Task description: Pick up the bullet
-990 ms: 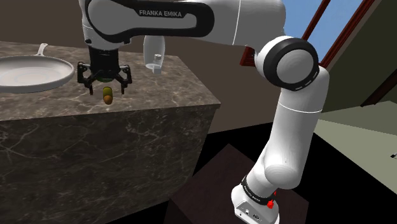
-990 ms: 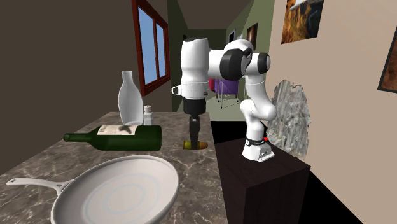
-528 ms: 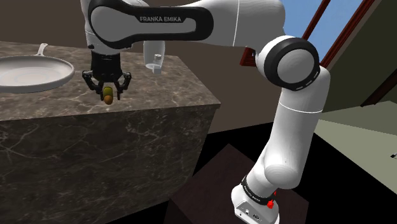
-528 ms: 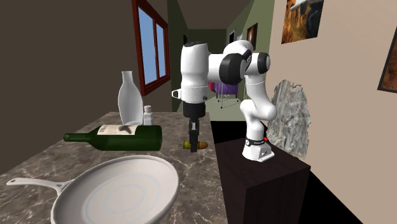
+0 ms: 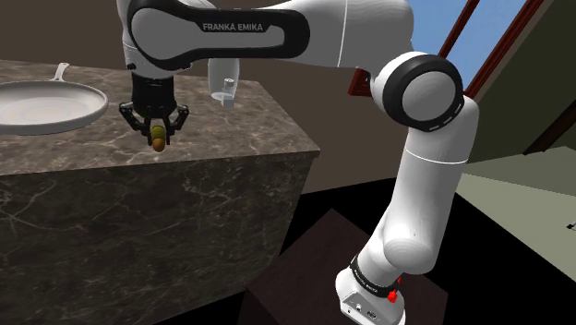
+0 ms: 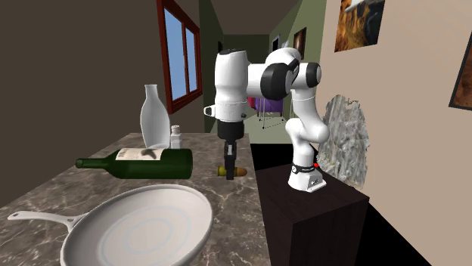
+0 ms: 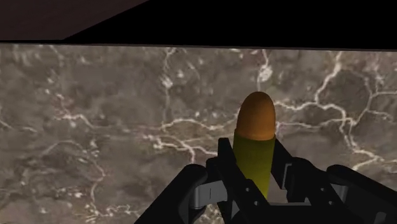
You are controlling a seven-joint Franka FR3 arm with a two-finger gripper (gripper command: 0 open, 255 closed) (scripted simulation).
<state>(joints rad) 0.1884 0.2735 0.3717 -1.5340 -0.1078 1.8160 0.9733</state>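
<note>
The gripper (image 7: 254, 162) is found drawn in to a narrow gap, its fingers set against both flanks of the bullet (image 7: 256, 130), which is clasped between them. An olive case and an orange-brown nose are noted, the nose projecting past the fingertips. The bullet is placed low at the counter (image 5: 231, 138), close to its front edge. Whether it rests on the marble or hangs just clear cannot be told.

The grasp is judged made and the lift not yet evident. A straight vertical rise is called for next, with the grip held firm. The case looks smooth and round, so slipping or rolling out of the pads is to be guarded against.

Farther along the counter, a green bottle (image 6: 144, 162) is seen lying on its side, near the gripper but apart from it. A white bottle (image 6: 155, 117) stands upright behind that. A pan (image 5: 46, 103) is recorded at the far end. None is judged to obstruct the lift.
</note>
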